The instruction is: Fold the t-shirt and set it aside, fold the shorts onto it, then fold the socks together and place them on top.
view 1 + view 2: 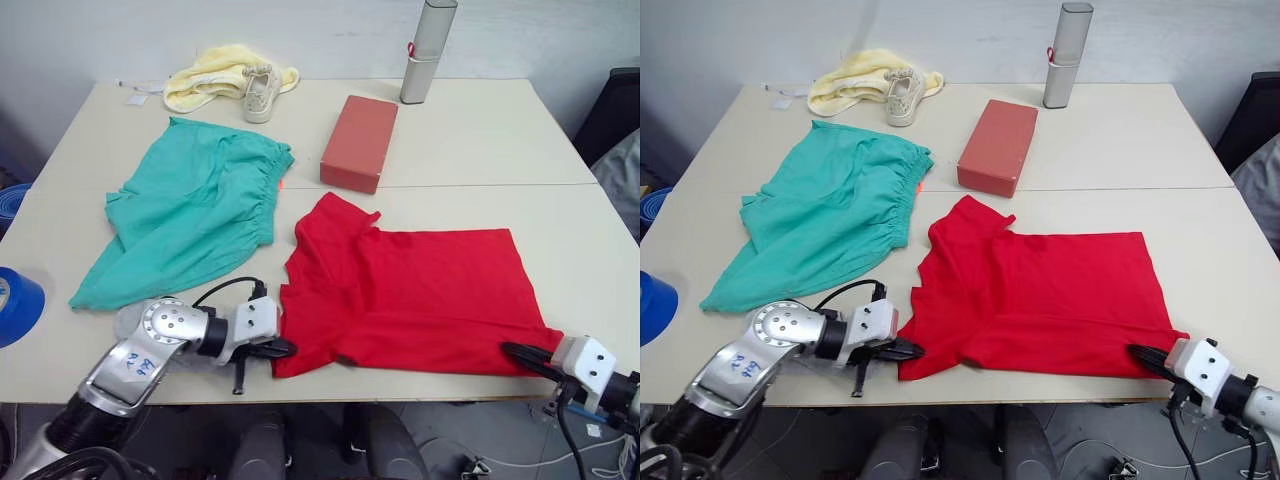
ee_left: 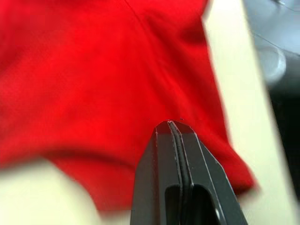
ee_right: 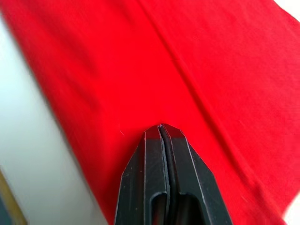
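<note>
The red t-shirt [image 1: 410,290] lies spread flat on the near half of the table, one sleeve pointing toward the box. My left gripper [image 1: 283,348] is shut on its near left corner, and creases in the cloth run into the fingertips [image 2: 169,124]. At the near right corner my right gripper [image 1: 512,352] is likewise shut on the hem, its tips [image 3: 161,126] pressed into the red cloth. The teal shorts [image 1: 190,215] lie crumpled to the left, behind the left arm. The socks are mostly hidden by the left arm.
A brick-red box [image 1: 358,142] stands just behind the t-shirt. Farther back are a yellow towel [image 1: 215,72], a beige sneaker [image 1: 260,95] and a tall grey case [image 1: 427,50]. A blue roll [image 1: 12,305] sits at the left edge. The table's front edge [image 1: 420,388] runs just below both grippers.
</note>
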Robot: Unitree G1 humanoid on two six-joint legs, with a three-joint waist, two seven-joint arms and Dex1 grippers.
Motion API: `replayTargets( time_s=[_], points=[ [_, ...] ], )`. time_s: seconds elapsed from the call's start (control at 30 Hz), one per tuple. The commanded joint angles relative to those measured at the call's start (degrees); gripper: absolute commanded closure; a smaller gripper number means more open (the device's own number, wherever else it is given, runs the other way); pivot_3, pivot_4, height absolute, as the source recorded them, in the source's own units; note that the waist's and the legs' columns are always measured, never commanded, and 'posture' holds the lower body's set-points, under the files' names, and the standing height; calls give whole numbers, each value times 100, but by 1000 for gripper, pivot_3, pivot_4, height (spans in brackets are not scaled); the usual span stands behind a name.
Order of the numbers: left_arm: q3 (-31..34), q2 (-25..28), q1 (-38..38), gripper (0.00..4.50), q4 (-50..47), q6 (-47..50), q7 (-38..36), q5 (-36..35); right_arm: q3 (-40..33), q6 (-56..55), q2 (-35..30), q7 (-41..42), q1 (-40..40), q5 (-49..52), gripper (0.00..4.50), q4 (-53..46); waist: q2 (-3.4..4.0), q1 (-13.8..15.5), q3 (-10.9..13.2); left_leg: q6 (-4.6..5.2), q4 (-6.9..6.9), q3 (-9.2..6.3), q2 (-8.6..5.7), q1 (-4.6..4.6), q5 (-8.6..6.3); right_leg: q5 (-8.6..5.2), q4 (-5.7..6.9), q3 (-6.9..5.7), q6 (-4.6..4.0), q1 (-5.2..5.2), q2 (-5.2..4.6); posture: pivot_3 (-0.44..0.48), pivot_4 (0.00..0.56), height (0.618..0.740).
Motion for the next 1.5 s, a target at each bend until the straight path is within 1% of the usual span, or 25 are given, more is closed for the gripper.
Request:
replayTargets(
  time_s=[0.03,0.13,0.2,0.3,0.33,0.4,0.43,0.5,0.57,0.6,0.67,0.7,0.77,0.87,0.93,0.97,1.03,1.13,1.23,1.3,1.33,1.4,1.5],
  points=[
    [-57,78,165,4500,314,91,231,315,-100,-359,-221,58,-52,-217,4475,768,-15,12,-13,1,0,0,0,3,-1,0,-2,0,0,2,0,0,150,740],
    [31,110,272,4500,421,-1,276,288,-192,-454,-379,46,-337,-62,4475,1251,-27,0,-34,3,0,-2,1,6,0,0,-3,1,0,8,-1,0,150,740],
    [162,59,341,4500,355,-220,179,101,-283,-327,-344,191,-391,287,4475,1219,-19,-1,-39,3,0,-1,2,7,0,-1,-3,2,-2,9,-3,0,150,740],
    [635,-132,425,4500,89,-785,-252,-620,-557,529,-301,858,-45,1386,4475,433,14,2,-40,1,-4,-2,5,1,0,-5,4,2,-10,-3,-2,0,150,740],
    [818,-161,448,4500,-9,-847,-378,-879,-653,728,-348,1056,141,1605,4316,165,21,3,-36,0,-6,-2,7,-4,0,-7,8,1,-12,-10,-2,0,150,740],
    [1036,-155,517,4135,-104,-997,-555,-1116,-819,675,-413,1290,363,1672,3911,-107,22,6,-35,-2,-7,-6,11,-9,0,-8,10,-5,-14,-15,-1,0,150,740],
    [1029,-27,576,3944,-148,-1266,-664,-954,-835,328,-464,1482,477,1506,3562,-157,22,7,-35,-5,-7,-8,12,-8,-1,-8,9,-9,-14,-13,-1,0,150,740],
    [967,215,638,3342,-286,-1617,-862,-700,-790,-257,-497,1874,700,1250,2883,-224,24,-1,-36,-4,-6,-5,8,-7,-2,-7,6,-8,-12,-11,-2,0,150,740],
    [937,312,623,2762,-541,-1457,-774,-698,-709,-680,-467,2044,838,1056,2239,-178,23,5,-35,-3,-6,-4,8,-6,-3,-7,4,-8,-13,-10,0,0,150,740],
    [885,315,619,2453,-631,-1396,-685,-646,-688,-746,-394,1935,789,994,1858,-130,23,8,-36,-4,-10,-5,9,-7,-4,-8,-1,-10,-13,-10,3,0,150,740],
    [793,262,618,2442,-689,-1321,-491,-482,-627,-783,-288,1738,650,893,1177,-54,22,9,-35,-3,-11,-2,6,-7,-4,-8,-3,-8,-12,-9,1,0,150,740],
    [732,200,665,2442,-708,-1140,-264,-356,-502,-728,-206,1686,594,869,1177,-111,22,8,-35,-2,-11,-2,6,-8,-4,-5,-6,-5,-8,-8,1,0,150,740],
    [559,160,738,2442,-737,-1096,-20,-46,-290,-686,-119,1654,498,777,1177,-175,22,-2,-35,-1,-10,-1,5,-6,-4,-4,-6,-1,-6,-9,1,0,150,740],
    [378,97,806,2442,-888,-725,300,162,-124,-577,-46,1391,261,607,1177,-95,23,1,-35,-5,-13,-1,8,-7,-5,-8,0,-2,-12,-15,4,0,150,740],
    [336,67,800,2442,-938,-468,451,213,-51,-581,-64,1325,190,518,1177,-40,23,3,-34,-5,-13,-1,7,-8,-5,-8,0,-1,-12,-16,2,0,150,740],
    [326,123,826,2442,-988,-146,432,103,-10,-562,-67,1317,164,513,1177,-3,23,4,-34,-4,-12,-1,7,-7,-4,-8,0,-2,-12,-15,2,0,150,740],
    [344,191,935,2442,-1086,179,385,-61,-2,-311,-18,1068,52,494,1177,52,23,3,-34,-4,-12,-1,7,-6,-4,-8,1,-2,-12,-15,2,0,150,740],
    [290,159,1011,2442,-1076,-5,586,192,74,-260,-91,1039,-28,383,1177,164,22,2,-35,-4,-12,-2,7,-5,-4,-8,-1,-1,-13,-12,-1,0,150,740],
    [189,-44,941,2442,-998,-116,846,349,163,-310,-179,984,-141,166,1177,385,17,3,-38,-3,-12,-2,7,-1,-4,-8,-3,-1,-14,-7,-2,0,150,740],
    [-14,-111,920,2442,-1009,-265,867,500,187,-186,-170,902,-340,194,1541,457,0,3,-48,-2,-12,-2,7,0,-4,-8,-4,-1,-14,-5,-2,0,150,740],
    [-90,-171,922,2628,-1028,-223,925,541,238,-166,-184,943,-400,206,1765,451,-7,2,-52,-2,-12,-2,7,1,-4,-8,-4,-1,-14,-4,-2,0,150,740],
    [-138,-266,902,3045,-959,-218,1100,696,356,-177,-245,1048,-442,153,2402,451,-7,3,-53,-1,-12,-2,6,2,-4,-8,-6,0,-14,0,-4,0,150,740],
    [-242,-41,970,4009,-888,-348,888,817,389,-169,-277,1044,-456,168,3450,425,-8,4,-55,1,-12,-2,7,3,-4,-8,-5,0,-14,0,-6,0,150,740]
  ],
)
